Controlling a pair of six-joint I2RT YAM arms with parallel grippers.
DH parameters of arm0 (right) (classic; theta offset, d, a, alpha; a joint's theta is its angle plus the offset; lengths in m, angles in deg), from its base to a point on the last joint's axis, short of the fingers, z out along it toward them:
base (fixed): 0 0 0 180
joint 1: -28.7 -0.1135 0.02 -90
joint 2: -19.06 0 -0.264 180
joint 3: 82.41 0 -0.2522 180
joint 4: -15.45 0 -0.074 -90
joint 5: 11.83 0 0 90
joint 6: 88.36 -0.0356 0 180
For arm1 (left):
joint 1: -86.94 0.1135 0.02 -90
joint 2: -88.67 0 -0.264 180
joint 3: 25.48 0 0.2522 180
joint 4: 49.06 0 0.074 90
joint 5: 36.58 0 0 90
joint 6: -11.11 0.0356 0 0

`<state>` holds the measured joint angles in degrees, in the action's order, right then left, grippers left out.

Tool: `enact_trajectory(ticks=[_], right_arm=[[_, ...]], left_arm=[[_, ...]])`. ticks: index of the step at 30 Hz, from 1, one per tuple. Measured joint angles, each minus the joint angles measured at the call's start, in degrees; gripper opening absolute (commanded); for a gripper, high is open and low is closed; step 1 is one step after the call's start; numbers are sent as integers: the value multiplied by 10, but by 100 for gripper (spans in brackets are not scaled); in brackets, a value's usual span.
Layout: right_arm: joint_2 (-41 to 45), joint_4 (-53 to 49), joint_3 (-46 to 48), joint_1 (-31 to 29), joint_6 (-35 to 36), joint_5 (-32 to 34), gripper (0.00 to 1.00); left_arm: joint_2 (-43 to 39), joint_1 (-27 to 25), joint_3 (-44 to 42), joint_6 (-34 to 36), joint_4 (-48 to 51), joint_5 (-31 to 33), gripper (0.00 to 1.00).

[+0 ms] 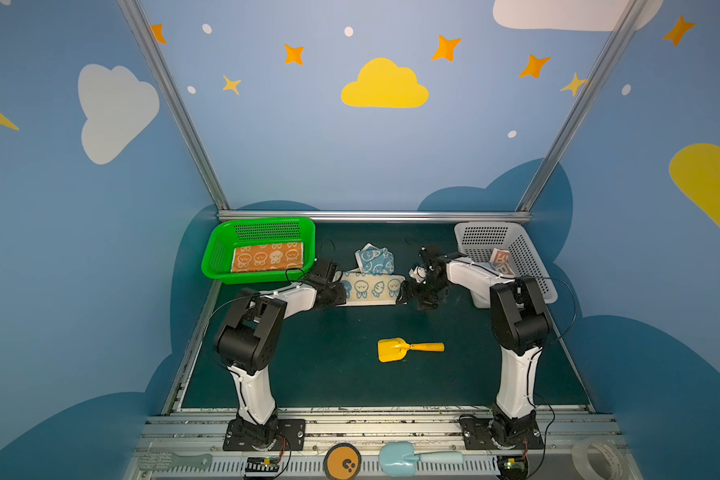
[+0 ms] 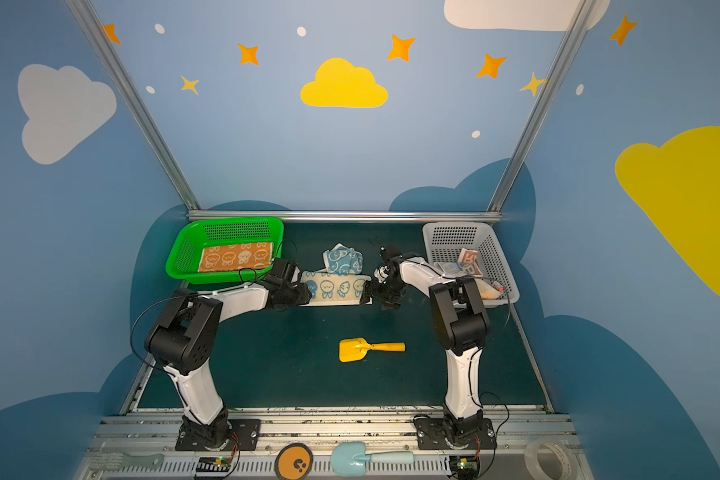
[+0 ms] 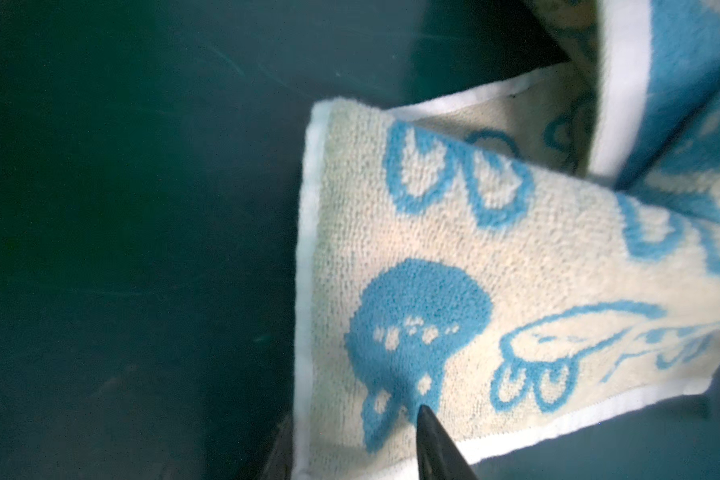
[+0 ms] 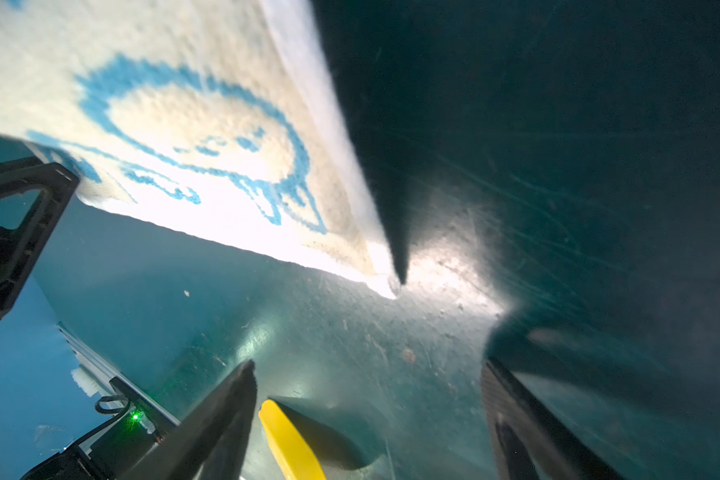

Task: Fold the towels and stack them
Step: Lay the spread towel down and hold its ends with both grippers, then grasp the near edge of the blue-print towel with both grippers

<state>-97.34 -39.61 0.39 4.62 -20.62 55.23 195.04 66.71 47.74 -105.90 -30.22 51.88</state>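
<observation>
Lying mid-mat: blue towel (image 1: 373, 287), terry loop pile, cream ground with blue cartoon faces, plain white hem. The near part is folded into a long flat strip running left to right. The far part is bunched in a rumpled heap showing its blue side, resting on the strip's back edge.

Left gripper (image 1: 339, 293): at the strip's left end. In the left wrist view one dark tapered finger (image 3: 433, 440) lies over the pile near the hemmed corner, and the other shows dark just outside the hem. They do not yet pinch the cloth.

Right gripper (image 4: 368, 365): at the strip's right end, jaws spread wide, holding nothing, with bare mat between them. The towel's corner lies just ahead of the fingertips.

Orange towel (image 1: 267, 257): terry with white faces, folded into a flat rectangle on the floor of the green basket (image 1: 262, 226), a perforated plastic tray with rounded corners, far left.

Letter towel (image 1: 500, 262): cream with blue and orange block letters, crumpled in the white basket (image 1: 485, 237), slotted plastic, far right, partly hidden by the right arm.

Mat (image 1: 329, 374): dark green, smooth, finely scratched, edged by aluminium rails at back and sides.

Spade (image 1: 395, 349): yellow hard plastic, squared blade, round handle pointing right, well apart from the strip, nearer the front.

Open room: bare mat between strip and spade, a wide front band between the arm bases, and a gap between green basket and heap.
</observation>
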Motion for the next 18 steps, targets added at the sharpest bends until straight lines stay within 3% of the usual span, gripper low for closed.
enact_trajectory(ticks=[6, 18], right_arm=[[0, 0, 0, 0, -1, 0, 83], [0, 5, 0, 0, -7, 0, 83]], left_arm=[[-12, -1, -24, 2, -22, -8, 44], [-14, -15, -33, 22, -22, 5, 22]])
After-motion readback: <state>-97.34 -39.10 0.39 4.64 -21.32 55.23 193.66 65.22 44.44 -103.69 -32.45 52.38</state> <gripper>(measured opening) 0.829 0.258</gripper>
